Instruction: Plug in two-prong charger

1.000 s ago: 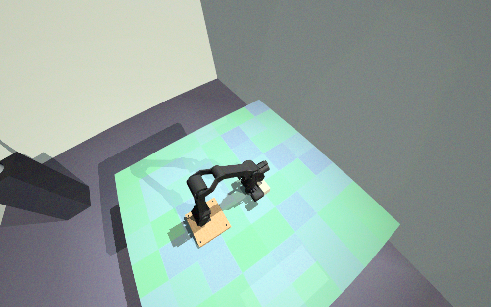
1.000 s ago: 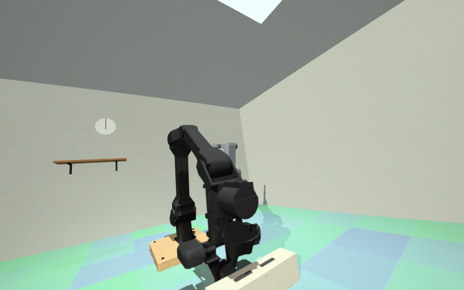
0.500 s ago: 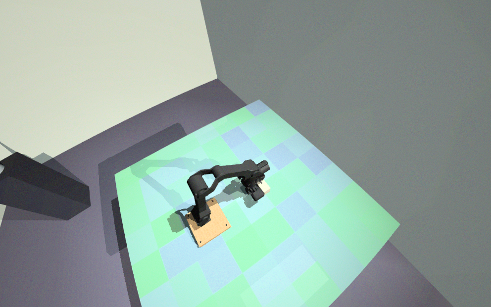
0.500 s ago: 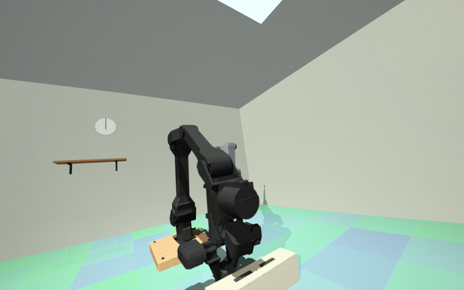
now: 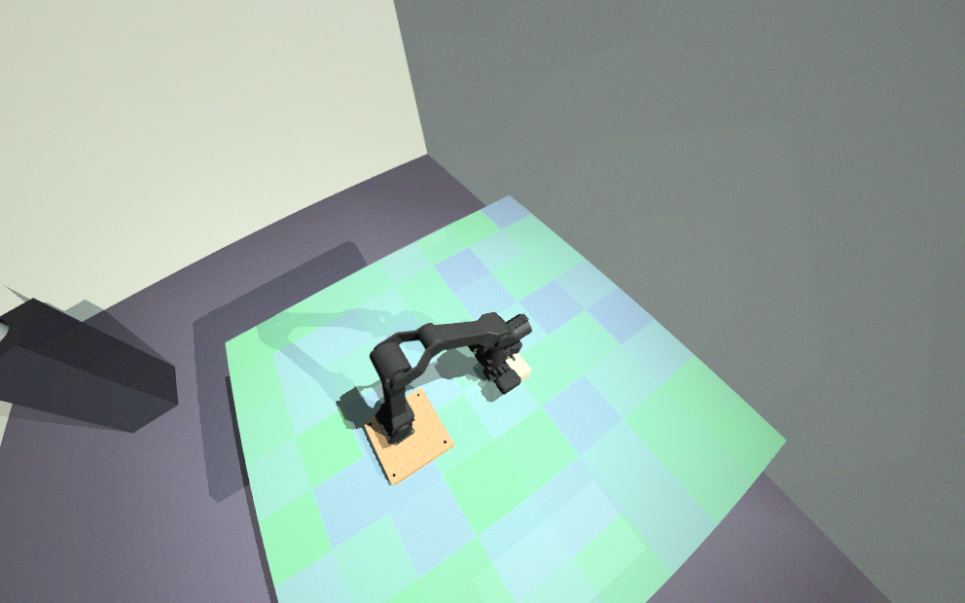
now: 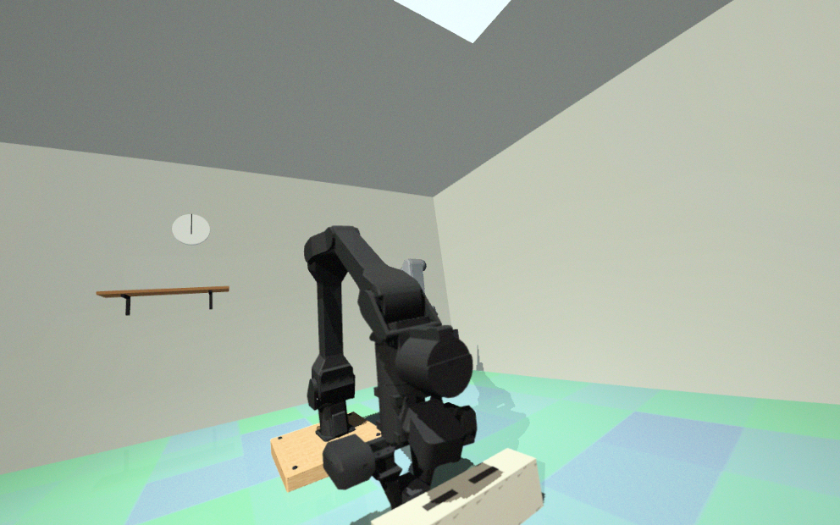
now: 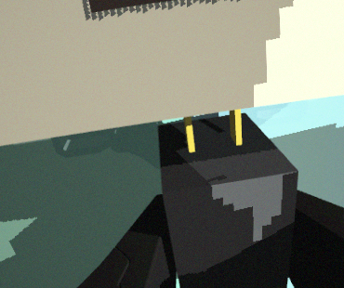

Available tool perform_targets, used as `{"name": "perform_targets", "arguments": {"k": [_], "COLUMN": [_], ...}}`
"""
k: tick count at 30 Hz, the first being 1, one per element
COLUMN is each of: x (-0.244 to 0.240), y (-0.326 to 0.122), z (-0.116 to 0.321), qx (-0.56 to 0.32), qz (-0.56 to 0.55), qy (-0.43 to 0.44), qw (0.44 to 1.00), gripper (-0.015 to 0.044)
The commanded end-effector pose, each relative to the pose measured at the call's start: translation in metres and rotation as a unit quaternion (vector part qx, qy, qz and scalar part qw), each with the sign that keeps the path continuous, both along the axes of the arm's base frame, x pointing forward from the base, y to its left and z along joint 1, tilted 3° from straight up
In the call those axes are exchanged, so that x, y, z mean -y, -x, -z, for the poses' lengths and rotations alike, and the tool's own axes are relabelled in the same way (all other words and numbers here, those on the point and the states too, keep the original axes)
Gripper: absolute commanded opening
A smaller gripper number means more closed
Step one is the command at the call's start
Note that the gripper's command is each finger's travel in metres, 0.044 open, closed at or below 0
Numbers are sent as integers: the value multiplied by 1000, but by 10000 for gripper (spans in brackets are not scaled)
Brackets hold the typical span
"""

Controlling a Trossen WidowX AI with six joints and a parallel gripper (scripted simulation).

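My gripper (image 5: 502, 367) (image 6: 403, 490) (image 7: 212, 197) is shut on the black charger (image 7: 229, 200), whose two yellow prongs point toward the top of the wrist view. The cream power strip (image 5: 521, 366) (image 6: 508, 490) (image 7: 73, 79) crosses the upper wrist view. Its edge covers the prong tips, so whether they touch it cannot be told. In the exterior view two dark outlet recesses show on its top, partly in the arm's shadow; the gripper is low beside its far side. In the wrist view one dark recess (image 7: 129, 4) shows at the top edge, left of the prongs. The charger is not distinguishable in the top and exterior views.
The arm stands on a wooden base plate (image 5: 420, 445) (image 6: 306, 453) on the green and blue checkered table top (image 5: 590, 412). A long dark block (image 5: 74, 367) stands beyond the table at the left of the top view. A shelf (image 6: 162, 290) and a clock (image 6: 197, 229) are on the wall.
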State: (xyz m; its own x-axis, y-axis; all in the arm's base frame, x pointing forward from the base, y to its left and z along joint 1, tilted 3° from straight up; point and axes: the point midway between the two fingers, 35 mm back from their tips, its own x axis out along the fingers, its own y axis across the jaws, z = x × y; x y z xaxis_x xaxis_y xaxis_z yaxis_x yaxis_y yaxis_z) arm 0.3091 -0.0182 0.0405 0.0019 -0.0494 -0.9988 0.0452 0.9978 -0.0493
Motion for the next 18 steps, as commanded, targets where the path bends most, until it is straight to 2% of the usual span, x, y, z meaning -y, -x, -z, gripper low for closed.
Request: {"name": "perform_targets", "arguments": {"k": [1,18], "x": [-1,0], "y": [-1,-3], "z": [1,1], "qx": [-2,-2], "qz": [3,3], "qy": [-2,-2], "qw": [1000,1000], "gripper": [0,0]}}
